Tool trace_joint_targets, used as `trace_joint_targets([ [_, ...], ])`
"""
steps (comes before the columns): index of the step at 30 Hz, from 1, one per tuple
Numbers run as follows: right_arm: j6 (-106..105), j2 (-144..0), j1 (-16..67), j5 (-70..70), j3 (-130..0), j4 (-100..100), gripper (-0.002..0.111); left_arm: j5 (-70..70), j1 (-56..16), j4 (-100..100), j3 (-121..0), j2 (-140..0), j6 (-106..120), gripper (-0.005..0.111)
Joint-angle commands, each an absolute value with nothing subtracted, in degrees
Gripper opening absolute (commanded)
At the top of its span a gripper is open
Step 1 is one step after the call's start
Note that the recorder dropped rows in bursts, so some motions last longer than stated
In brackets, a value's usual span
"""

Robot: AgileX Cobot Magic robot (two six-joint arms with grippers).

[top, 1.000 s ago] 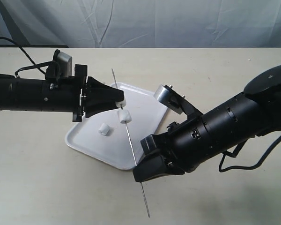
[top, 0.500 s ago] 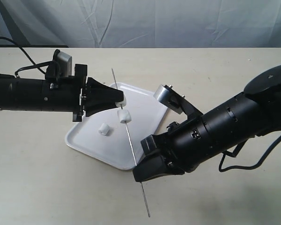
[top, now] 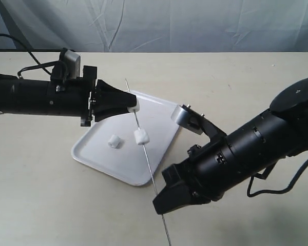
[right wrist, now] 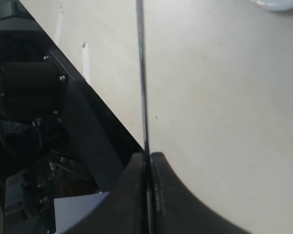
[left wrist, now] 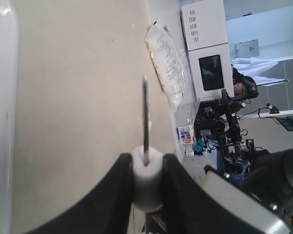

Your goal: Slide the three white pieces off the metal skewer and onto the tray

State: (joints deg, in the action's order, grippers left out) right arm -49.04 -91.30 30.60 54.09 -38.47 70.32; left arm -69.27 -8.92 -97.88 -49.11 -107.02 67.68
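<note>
Above the tray [top: 95,148], which rests on the bench [top: 41,205], the metal skewer [top: 148,164] is held at a slant across the tray's width. It is clamped by the right hand [top: 158,200], whose jaws are shut tight on the rod just past the tray edge nearest that arm. This grip is judged to anchor the rod so that the pieces can be drawn along it toward its free tip.

Over the opposite side of the tray, the first white piece [left wrist: 146,178] is pinched by the left hand [top: 132,105]. That hand is closed only as far as the soft cylinder allows, and the bare tip of the rod is seen beyond it. A hold so near the free end presumably leaves little travel before the piece comes off.

The second white piece [top: 141,137] is threaded lower on the rod, above the tray's middle and apart from both hands. The third white piece [top: 114,141] lies loose on the tray, so one of the three is judged already off.
</note>
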Motion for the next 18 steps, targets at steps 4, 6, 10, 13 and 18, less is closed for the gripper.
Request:
trace_joint_targets([
  [4,-50.8,-91.0,30.5,56.1,-34.0,67.9,-0.001,-66.7,-6.4,-99.9,-52.9,-106.6,66.6,0.015],
  [6,-50.9,-90.7,30.5,56.0,-33.4,68.0,-0.001,-66.5,-5.1,-99.9,-53.6,-106.6,66.6,0.014],
  [10,-50.9,-90.5,30.5,56.1,-33.3,68.0,-0.001,-66.3,-2.8,-99.9,-54.2,-106.6,66.6,0.014],
  [13,-50.9,-90.5,30.5,55.8,-33.3,68.0,-0.001,-66.3,-1.4,-99.9,-54.2,-106.6,66.6,0.014],
  [18,-50.9,-90.5,30.5,54.0,-33.3,68.5,-0.001,-63.4,-1.6,-97.0,-54.2,-106.6,66.6,0.015],
])
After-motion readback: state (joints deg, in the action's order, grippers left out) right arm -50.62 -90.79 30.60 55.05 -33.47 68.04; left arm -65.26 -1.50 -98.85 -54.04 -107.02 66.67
